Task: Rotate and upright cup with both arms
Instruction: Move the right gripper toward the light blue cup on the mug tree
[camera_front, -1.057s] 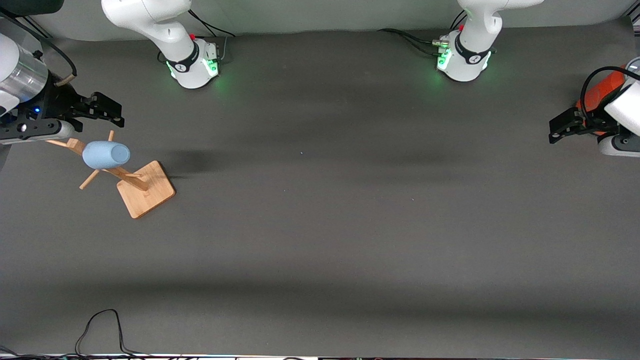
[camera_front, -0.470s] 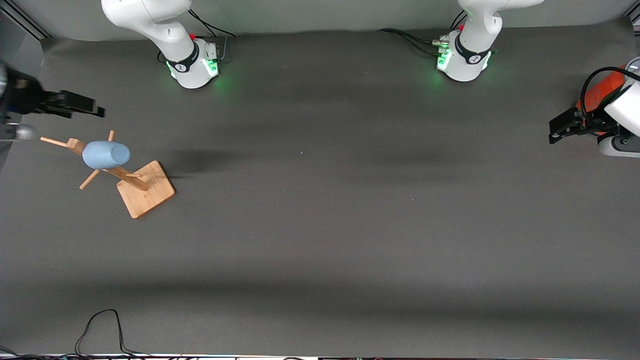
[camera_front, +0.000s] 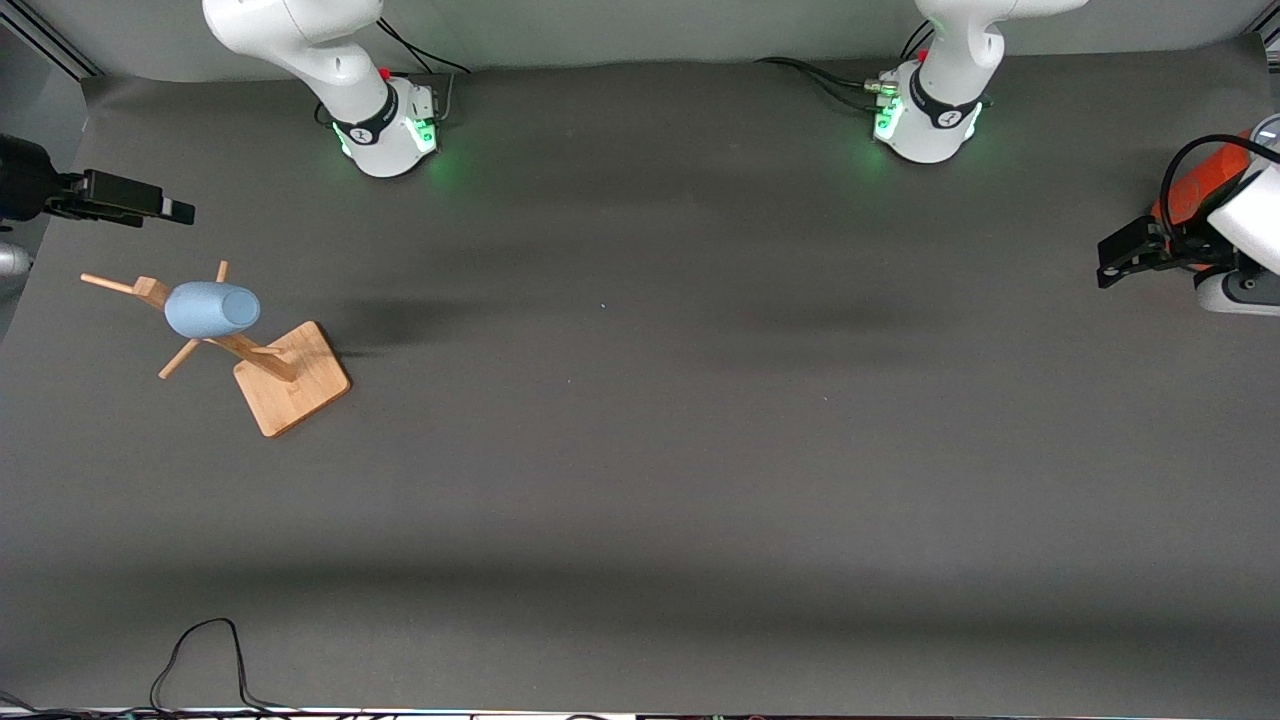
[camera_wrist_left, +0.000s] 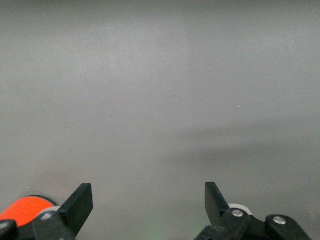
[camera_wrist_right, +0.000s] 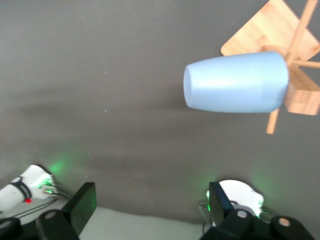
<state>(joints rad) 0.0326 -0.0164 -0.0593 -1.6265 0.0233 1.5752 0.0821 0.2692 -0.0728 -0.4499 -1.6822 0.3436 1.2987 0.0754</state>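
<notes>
The cup (camera_front: 211, 310) hangs sideways on the wooden rack (camera_front: 290, 378) at the right arm's end of the table; the right end effector (camera_front: 165, 208) hovers nearby, fingers apart. The left end effector (camera_front: 1120, 258), also spread, waits at its own end of the table. A careless tug could topple the rack.

Cup (camera_front: 211, 309) on rack (camera_front: 262, 366) peg — toward right arm's end.

Wooden peg rack (camera_front: 270, 370) w/ square base, right arm's end; cable (camera_front: 200, 660) near front edge.
</notes>
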